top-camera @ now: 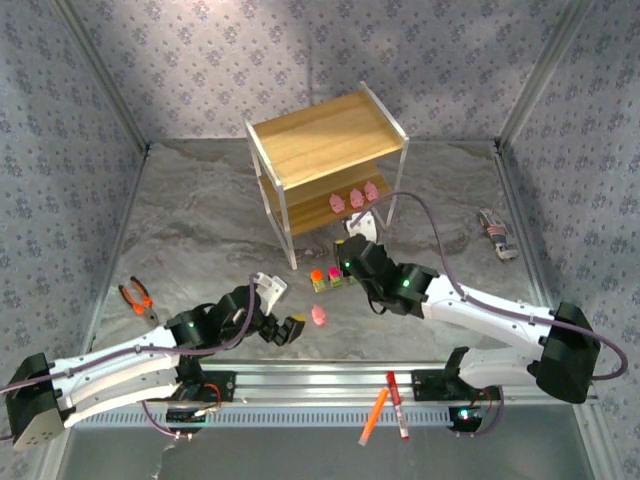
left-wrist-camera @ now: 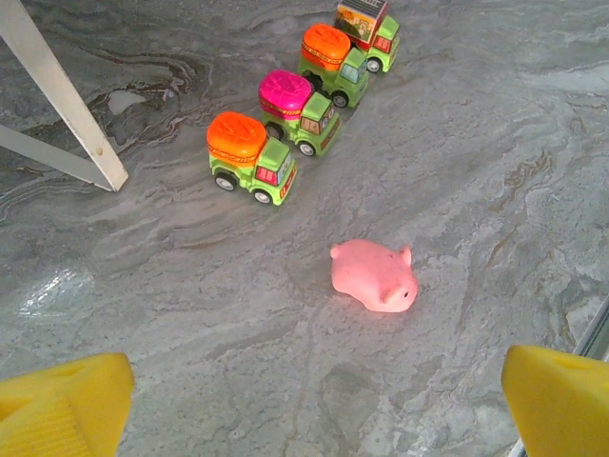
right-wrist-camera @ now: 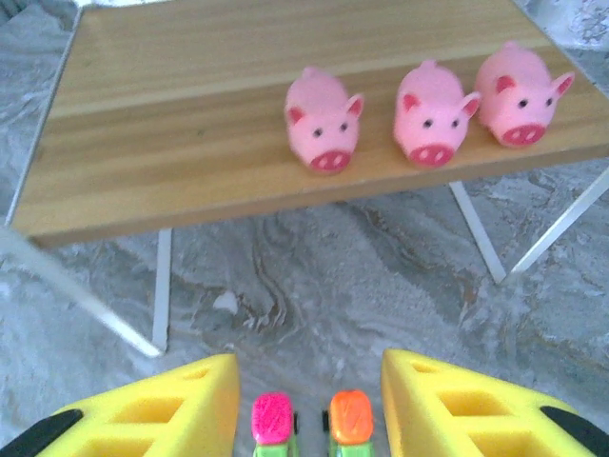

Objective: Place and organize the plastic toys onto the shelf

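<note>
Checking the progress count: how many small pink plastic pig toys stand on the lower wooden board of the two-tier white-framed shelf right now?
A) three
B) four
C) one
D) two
A: three pink plastic pigs stand in a row on the lower wooden board of the white-framed shelf, while the fourth pink pig lies on the grey table.

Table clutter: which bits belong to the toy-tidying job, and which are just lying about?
Job: shelf; three pigs on its lower board; loose pig; four trucks.

Lying about: pliers; orange pen; red pen; grey item at the right, too small to identify.
</note>
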Robot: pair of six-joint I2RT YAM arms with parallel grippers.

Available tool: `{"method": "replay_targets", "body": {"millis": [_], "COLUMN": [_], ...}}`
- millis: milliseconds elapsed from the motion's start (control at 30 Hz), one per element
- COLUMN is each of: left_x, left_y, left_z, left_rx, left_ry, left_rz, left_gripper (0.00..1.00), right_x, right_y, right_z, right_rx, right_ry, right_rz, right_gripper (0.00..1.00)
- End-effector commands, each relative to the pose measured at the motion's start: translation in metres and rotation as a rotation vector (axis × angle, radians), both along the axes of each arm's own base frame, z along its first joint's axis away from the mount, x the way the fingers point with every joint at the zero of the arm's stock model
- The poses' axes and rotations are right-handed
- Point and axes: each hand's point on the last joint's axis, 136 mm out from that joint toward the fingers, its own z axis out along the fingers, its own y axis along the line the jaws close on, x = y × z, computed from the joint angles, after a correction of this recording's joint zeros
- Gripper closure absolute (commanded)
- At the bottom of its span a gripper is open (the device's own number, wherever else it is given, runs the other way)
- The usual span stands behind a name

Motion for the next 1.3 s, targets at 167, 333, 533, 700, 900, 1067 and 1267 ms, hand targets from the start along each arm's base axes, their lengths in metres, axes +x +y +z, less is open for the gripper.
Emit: {"method": "replay_targets", "body": {"millis": [167, 333, 533, 700, 900, 1067, 1267], "left_x": [-0.001, -0.001, 0.0, 0.0, 0.0, 0.001, 0.002], "left_y": [-0.009, -0.01, -0.01, -0.01, -0.009, -0.007, -0.004], "left_z": [0.018, 0.017, 0.016, 0.016, 0.017, 0.018, 0.02], "left_rx": [-0.04, -0.036, -0.03, -0.031, -0.032, -0.034, -0.037], "left_ry": [-0.024, -0.021, -0.018, -0.02, -0.025, -0.031, -0.043], "left_rz": [-0.03, -0.032, -0.031, -0.03, -0.025, -0.016, -0.002], "left_gripper": [0.01, 0.01, 0.01, 0.01, 0.01, 0.01, 0.01], "right_x": [-0.046, -0.068, -0.092, -0.11, -0.126, -0.132, -0.135], "right_y": [-0.003, 0.0, 0.012, 0.021, 0.04, 0.046, 0.058], "right_z": [-0.028, -0.045, -0.056, -0.064, -0.089, -0.103, -0.12], "right_rx": [-0.049, -0.048, -0.057, -0.1, -0.065, -0.025, -0.032], "right_ry": [0.062, 0.089, 0.068, 0.011, 0.02, 0.02, 0.052], "right_rz": [0.018, 0.044, 0.085, 0.081, 0.073, 0.018, -0.005], "right_gripper": [0.55, 0.55, 0.55, 0.53, 0.51, 0.52, 0.53]}}
